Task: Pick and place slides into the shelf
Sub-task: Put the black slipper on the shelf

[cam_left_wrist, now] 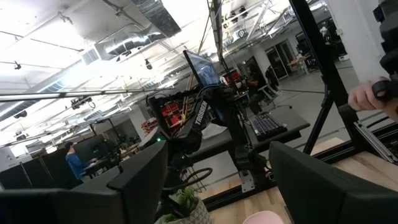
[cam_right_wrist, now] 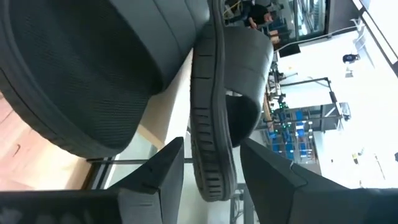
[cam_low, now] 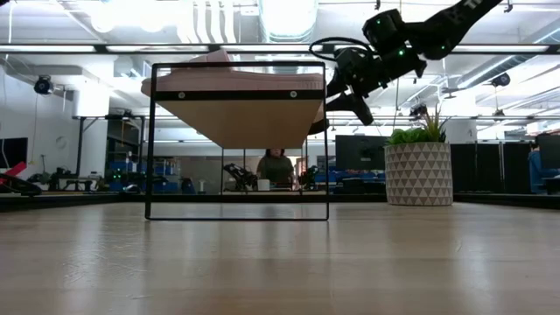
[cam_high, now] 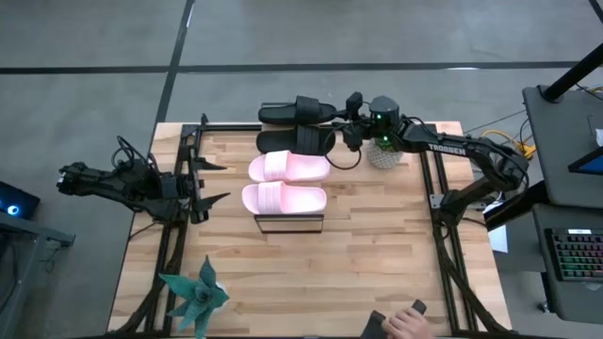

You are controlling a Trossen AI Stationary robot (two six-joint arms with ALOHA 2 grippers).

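Four wide-strapped open-toe slide sandals lying across the light-wood plank top of the narrow black-framed shelf (cam_high: 288, 224): light pink pair (cam_high: 285, 184) toward the near end, black pair toward the far end. Nearer black slide (cam_high: 295, 141) set flat beside the pink ones. Farther black slide (cam_high: 294, 112) at the very far end, seemingly overhanging the plank edge, though hard to judge from above. In the right wrist view, that farther slide (cam_right_wrist: 214, 124) standing on edge between the two dark fingers, ribbed sole rim running down the gap.

Right gripper (cam_high: 350, 121) just to the right of the black pair, jaws part-open and straddling the sole edge; pressing or only flanking, cannot tell, so grip not confirmed. Left gripper (cam_high: 212, 183) waiting spread wide and empty at the left side of the table, well apart from the shelf.

Risks from here, as a judgement:
- Letting go with the slide overhanging: likely tip off the far end.
- Pushing leftward to seat it: could shove the neighbouring black slide into the pink pair, or shift the light shelf itself.
- Withdrawing to the right carelessly: possible knock against the white patterned plant pot (cam_high: 383, 154) close by.
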